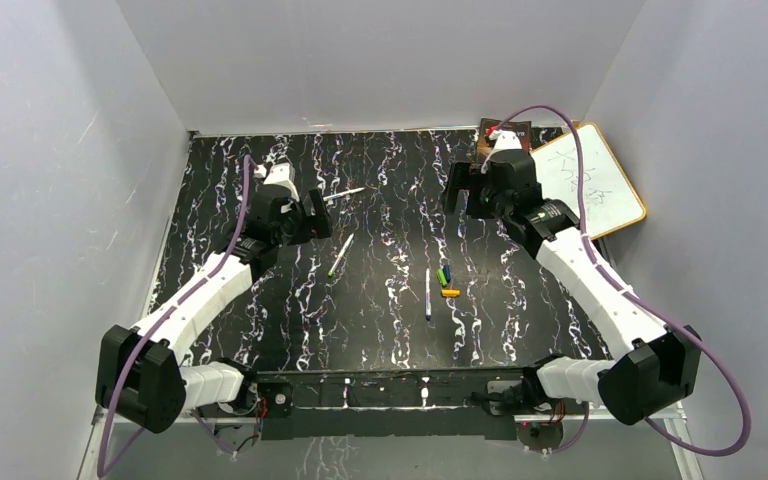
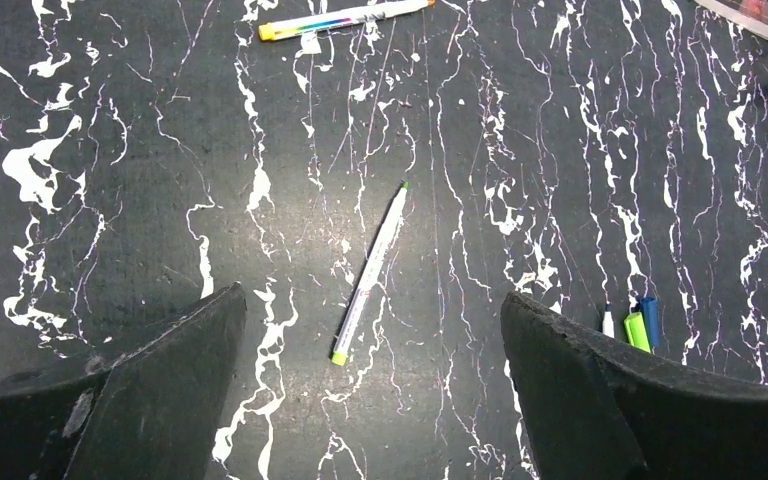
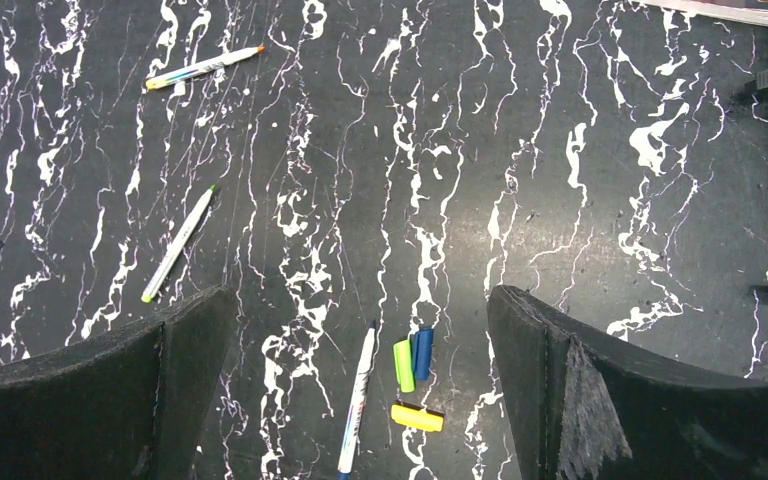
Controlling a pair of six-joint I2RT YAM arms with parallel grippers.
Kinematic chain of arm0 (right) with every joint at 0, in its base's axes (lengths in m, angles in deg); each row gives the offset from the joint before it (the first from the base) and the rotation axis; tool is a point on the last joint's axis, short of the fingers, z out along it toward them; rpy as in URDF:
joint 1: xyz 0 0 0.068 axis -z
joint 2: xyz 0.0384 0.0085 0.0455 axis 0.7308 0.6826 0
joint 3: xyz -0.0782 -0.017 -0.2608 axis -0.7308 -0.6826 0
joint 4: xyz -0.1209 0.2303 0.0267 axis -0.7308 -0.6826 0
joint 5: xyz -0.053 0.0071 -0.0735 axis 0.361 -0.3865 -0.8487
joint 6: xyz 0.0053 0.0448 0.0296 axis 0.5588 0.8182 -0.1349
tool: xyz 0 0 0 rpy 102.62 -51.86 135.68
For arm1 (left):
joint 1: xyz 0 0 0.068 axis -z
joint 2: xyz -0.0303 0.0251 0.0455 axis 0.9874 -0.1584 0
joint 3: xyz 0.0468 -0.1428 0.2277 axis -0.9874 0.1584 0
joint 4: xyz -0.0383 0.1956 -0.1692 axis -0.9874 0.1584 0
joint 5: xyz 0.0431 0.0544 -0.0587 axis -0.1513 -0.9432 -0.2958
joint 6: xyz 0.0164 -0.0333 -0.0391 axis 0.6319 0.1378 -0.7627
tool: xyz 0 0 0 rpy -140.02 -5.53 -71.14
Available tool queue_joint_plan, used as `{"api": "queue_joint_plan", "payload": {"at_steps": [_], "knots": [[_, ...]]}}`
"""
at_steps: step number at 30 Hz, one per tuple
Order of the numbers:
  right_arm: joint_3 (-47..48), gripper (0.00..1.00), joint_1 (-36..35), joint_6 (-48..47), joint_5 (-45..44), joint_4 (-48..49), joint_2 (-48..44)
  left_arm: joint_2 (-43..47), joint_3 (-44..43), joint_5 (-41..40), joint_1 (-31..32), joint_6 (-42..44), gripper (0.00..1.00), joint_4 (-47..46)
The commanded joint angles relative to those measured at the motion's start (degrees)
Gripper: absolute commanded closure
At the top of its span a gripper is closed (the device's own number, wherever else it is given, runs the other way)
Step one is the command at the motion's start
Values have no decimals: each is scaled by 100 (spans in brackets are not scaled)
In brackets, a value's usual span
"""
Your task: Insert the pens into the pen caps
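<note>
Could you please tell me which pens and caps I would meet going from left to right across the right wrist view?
green-tipped pen → blue-tipped pen → green cap → blue cap. Left out because they overlap others sideways: the orange-tipped pen, higher in the picture than the green-tipped one, and the yellow cap, lower than the two caps.

- The right gripper (image 3: 360, 300) hangs above a black, white-veined table (image 3: 580, 180), its two dark fingers (image 3: 640, 400) spread wide and gripping nothing
- A green cap (image 3: 403, 365) and a blue cap (image 3: 423, 352) lie side by side, touching, near the lower edge
- An orange-yellow cap (image 3: 417, 417) lies crosswise just below them
- A blue-ended pen (image 3: 357, 398) lies just left of the caps
- A green-ended pen (image 3: 177, 244) lies tilted farther left
- An orange-tipped pen (image 3: 203, 66) lies at the upper left, well apart
</note>
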Motion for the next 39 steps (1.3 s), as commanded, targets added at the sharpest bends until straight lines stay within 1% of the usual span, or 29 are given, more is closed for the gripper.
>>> {"api": "queue_joint_plan", "payload": {"at_steps": [1,5,9,12,13,17,20,23,24,28,33,35,39], "knots": [[6,2,-12,-60,-168,370,-374,28,-233,56,18,-28,1,75],[-122,5,-10,-160,-109,435,-510,31,-157,17,18,44,2,15],[-208,6,-11,-209,-171,438,-560,-97,-207,-25,18,151,2,156],[-238,10,-10,-317,-200,398,-548,-181,-194,290,26,539,19,176],[-230,12,-5,-340,-211,364,-522,-236,-203,319,26,576,23,215],[-454,17,-5,-243,-426,336,-533,-703,-541,385,97,770,32,767],[-679,20,2,-224,-251,482,-590,-1147,-763,525,223,812,38,1024],[-629,21,-2,-221,-86,460,-475,-1478,-708,869,410,1008,40,946],[-586,22,0,-229,-86,430,-433,-1516,-655,862,478,1074,40,900],[-506,22,3,-255,-113,403,-358,-1627,-436,605,668,1244,34,553],[-501,22,3,-235,-66,372,-284,-1946,-463,247,749,1245,33,272],[-479,22,4,-271,-107,334,-286,-2017,-437,-40,788,1289,34,161],[-478,23,5,-304,-142,304,-315,-2131,-458,-349,826,1390,35,204]]}}
